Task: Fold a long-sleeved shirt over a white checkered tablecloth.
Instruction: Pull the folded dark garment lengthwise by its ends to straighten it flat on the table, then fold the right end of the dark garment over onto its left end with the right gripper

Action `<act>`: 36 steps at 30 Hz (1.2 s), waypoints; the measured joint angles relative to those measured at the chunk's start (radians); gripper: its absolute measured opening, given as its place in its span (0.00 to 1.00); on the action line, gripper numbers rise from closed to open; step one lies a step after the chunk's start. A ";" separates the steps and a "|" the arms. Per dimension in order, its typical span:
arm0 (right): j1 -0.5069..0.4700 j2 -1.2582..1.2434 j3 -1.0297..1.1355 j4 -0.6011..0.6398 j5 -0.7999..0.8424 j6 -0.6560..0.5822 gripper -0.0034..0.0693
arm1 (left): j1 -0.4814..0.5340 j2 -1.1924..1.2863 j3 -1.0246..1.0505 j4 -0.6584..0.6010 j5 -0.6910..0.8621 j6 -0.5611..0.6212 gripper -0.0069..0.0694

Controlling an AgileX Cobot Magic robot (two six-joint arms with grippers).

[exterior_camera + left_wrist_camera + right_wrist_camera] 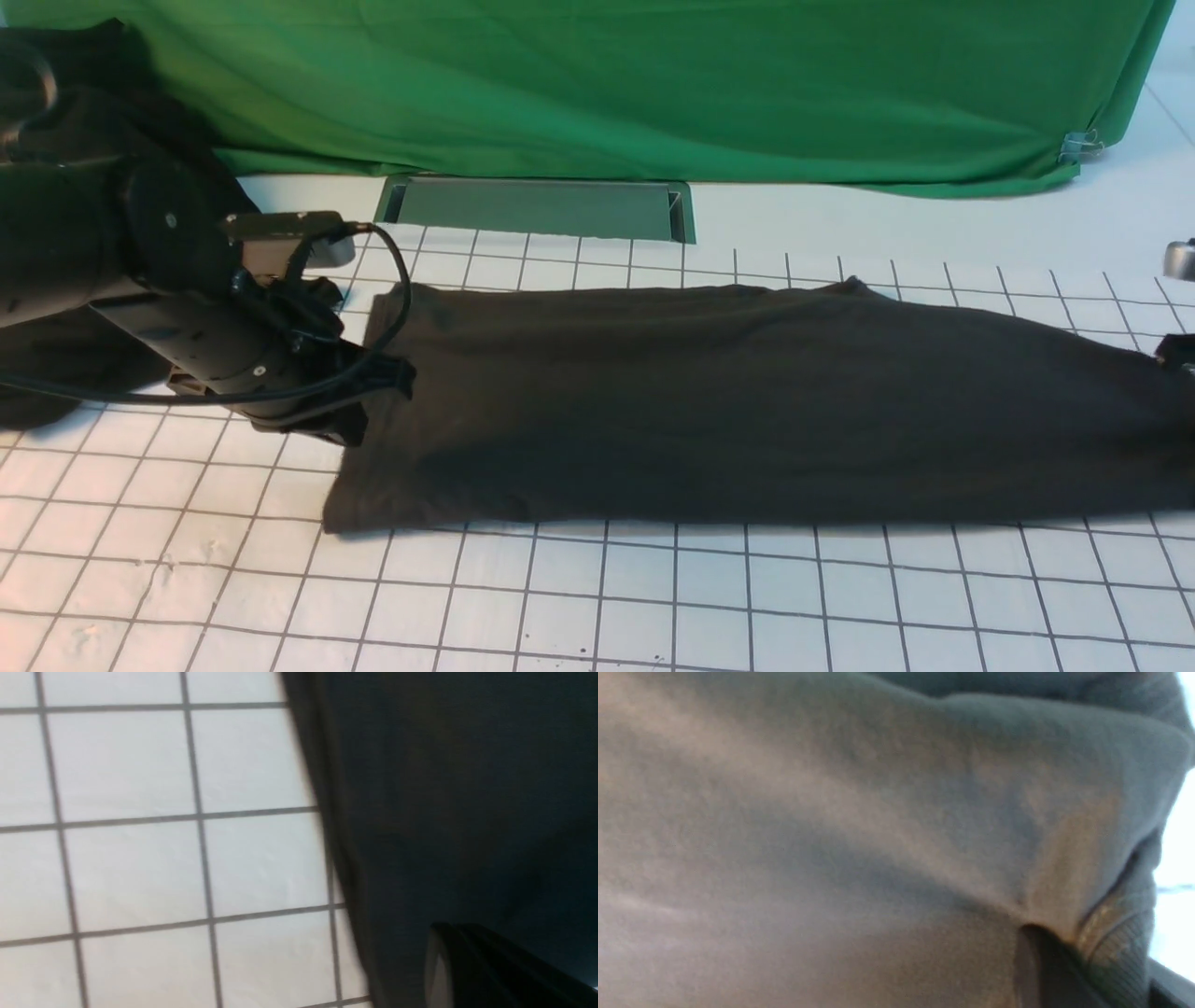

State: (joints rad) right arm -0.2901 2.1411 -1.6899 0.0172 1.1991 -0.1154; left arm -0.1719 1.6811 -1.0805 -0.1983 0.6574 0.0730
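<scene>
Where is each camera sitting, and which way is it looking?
Front view: sits between the robot's arms, facing forward over the tablecloth and long-sleeved shirt toward a green cloth; the left arm shows, its left gripper at the shirt's left edge.
Left wrist view: rides the left arm, looking closely at the shirt's edge on the tablecloth; one dark finger shows.
Right wrist view: rides the right arm, almost against the shirt; a blurry dark shape, maybe its finger.
Shared: front and left wrist both see that shirt edge.
</scene>
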 joint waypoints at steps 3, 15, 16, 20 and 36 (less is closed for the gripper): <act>-0.001 -0.078 -0.032 -0.047 0.009 0.032 0.11 | 0.015 -0.017 -0.004 0.025 0.009 -0.019 0.08; 0.294 -0.323 -0.071 -0.035 0.014 0.062 0.11 | 0.174 -0.020 -0.153 0.036 0.145 -0.073 0.08; 0.294 -0.323 -0.071 -0.035 0.014 0.062 0.11 | 0.181 -0.020 -0.156 0.036 0.151 -0.073 0.08; 0.522 -0.330 -0.096 -0.027 0.009 0.115 0.11 | 0.242 -0.020 -0.191 0.037 0.199 -0.073 0.08; 1.028 0.005 -0.370 0.156 -0.149 0.227 0.11 | 0.260 -0.020 -0.194 0.023 0.217 -0.073 0.08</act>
State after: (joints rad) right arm 0.7377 2.1463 -2.0600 0.1734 1.0503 0.1112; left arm 0.0882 1.6615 -1.2747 -0.1749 0.8748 0.0000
